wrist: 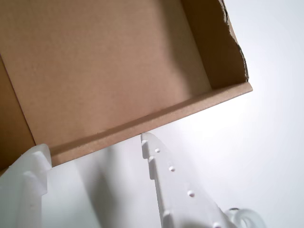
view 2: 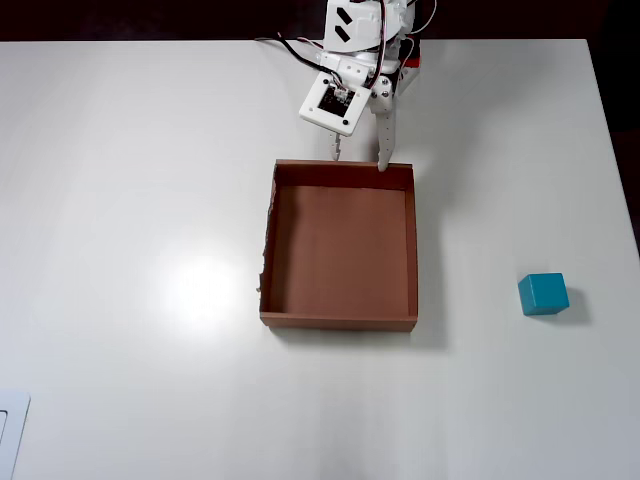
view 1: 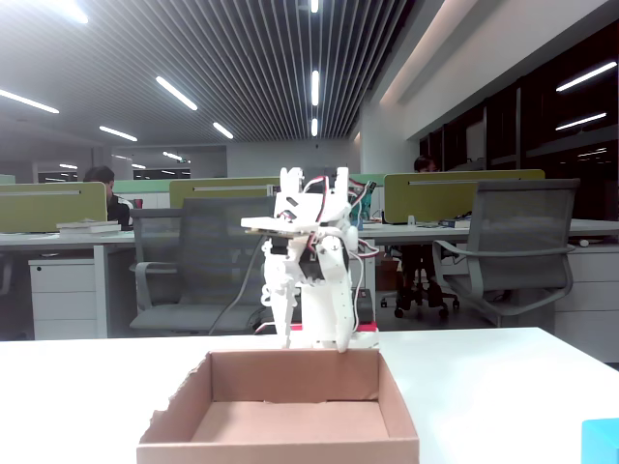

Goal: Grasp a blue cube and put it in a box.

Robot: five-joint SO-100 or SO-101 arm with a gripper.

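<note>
The blue cube (view 2: 543, 293) sits alone on the white table, far to the right of the box in the overhead view. In the fixed view only part of the cube (view 1: 602, 440) shows, at the bottom right edge. The box (view 2: 340, 322) is a shallow brown cardboard tray with nothing in it, its left wall ragged. My white gripper (view 2: 360, 160) hangs open and holds nothing, just over the box's far wall next to the arm's base. In the wrist view the box wall (wrist: 156, 118) lies just ahead of the spread fingers (wrist: 164, 175). The cube is out of the wrist view.
The arm's base (view 2: 370, 25) stands at the table's far edge. A flat white object (view 2: 10, 432) lies at the bottom left corner in the overhead view. Office chairs (view 1: 513, 242) and desks stand behind the table.
</note>
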